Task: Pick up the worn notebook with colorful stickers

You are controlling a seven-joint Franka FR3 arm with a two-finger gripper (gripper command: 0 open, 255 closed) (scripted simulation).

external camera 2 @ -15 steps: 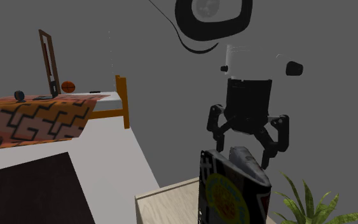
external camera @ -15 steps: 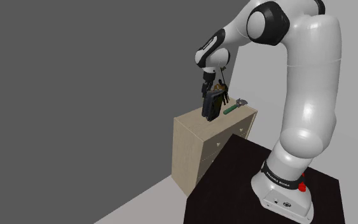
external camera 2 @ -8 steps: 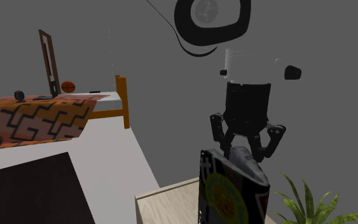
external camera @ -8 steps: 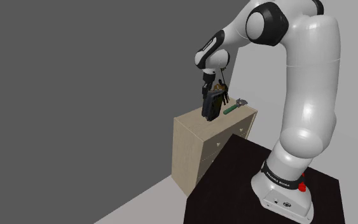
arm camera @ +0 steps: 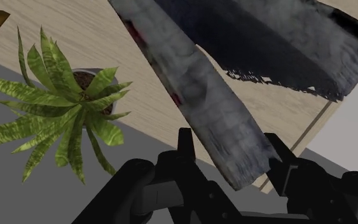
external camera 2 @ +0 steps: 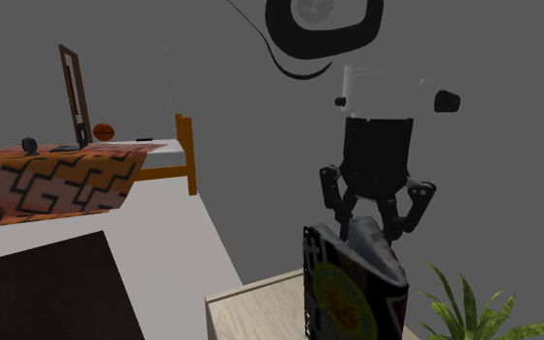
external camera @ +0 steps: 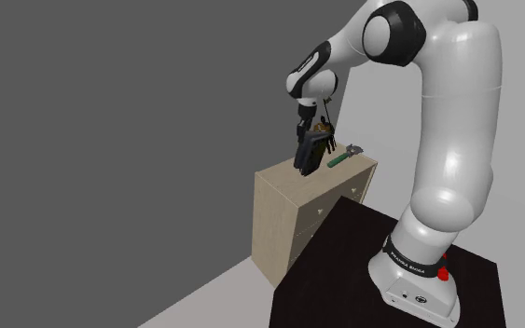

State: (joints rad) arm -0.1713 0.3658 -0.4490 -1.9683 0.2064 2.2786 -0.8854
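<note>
Arm arched high from the stand, wrist bent down, gripper (external camera 2: 369, 228) pointing straight down over the dresser (external camera: 299, 207). Jaws drawn narrow, clasping the top edge of the notebook (external camera 2: 349, 290). Notebook upright, dark cover, round sticker, at the dresser top; contact below unclear. Potted plant (arm camera: 69, 108) on the dresser.

My shoulder camera sits beside the stand (external camera: 344, 266), viewing the dresser (external camera: 311, 210) from afar. My second sits close at the dresser's edge, facing the gripper (external camera 2: 372, 230). My wrist camera looks down; all share the notebook (external camera 2: 342, 290).
</note>
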